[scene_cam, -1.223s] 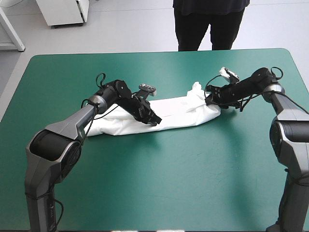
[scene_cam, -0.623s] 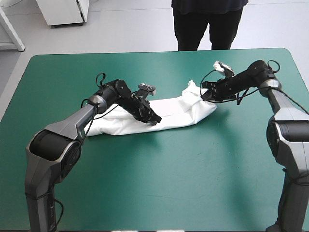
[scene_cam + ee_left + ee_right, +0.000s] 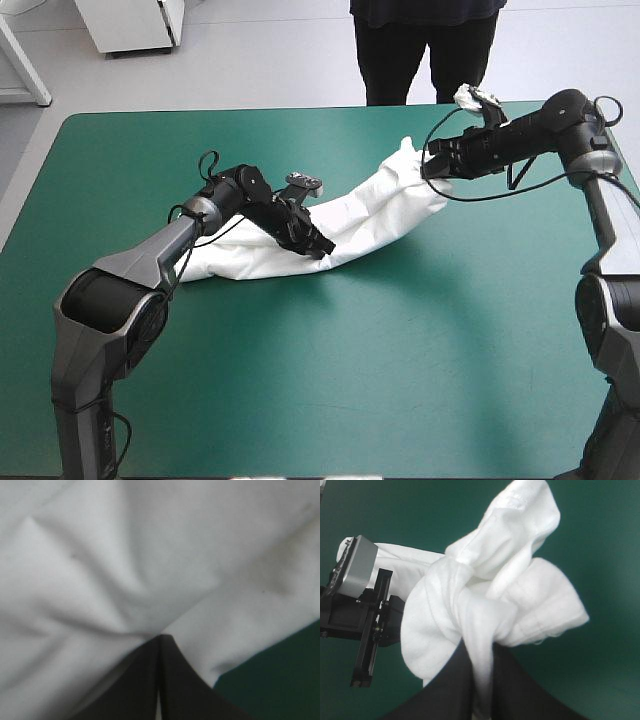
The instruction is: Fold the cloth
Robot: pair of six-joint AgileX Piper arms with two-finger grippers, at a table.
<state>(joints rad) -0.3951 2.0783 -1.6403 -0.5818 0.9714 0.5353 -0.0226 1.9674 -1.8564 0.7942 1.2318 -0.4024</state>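
The white T-shirt lies as a long folded band across the middle of the teal-green table. Its left part rests on the cover; its right end rises off the table. My right gripper is shut on that raised end, and the cloth bunches out ahead of its black fingers. My left gripper is shut on the near edge of the T-shirt at mid-length. In the left wrist view its fingers meet in a point against the white cloth.
Bare teal-green cover stretches from the T-shirt to the table's near edge. A person stands beyond the far edge, away from the tabletop.
My right gripper has risen, lifting the T-shirt's right end off the cover. The left gripper has stayed in place.
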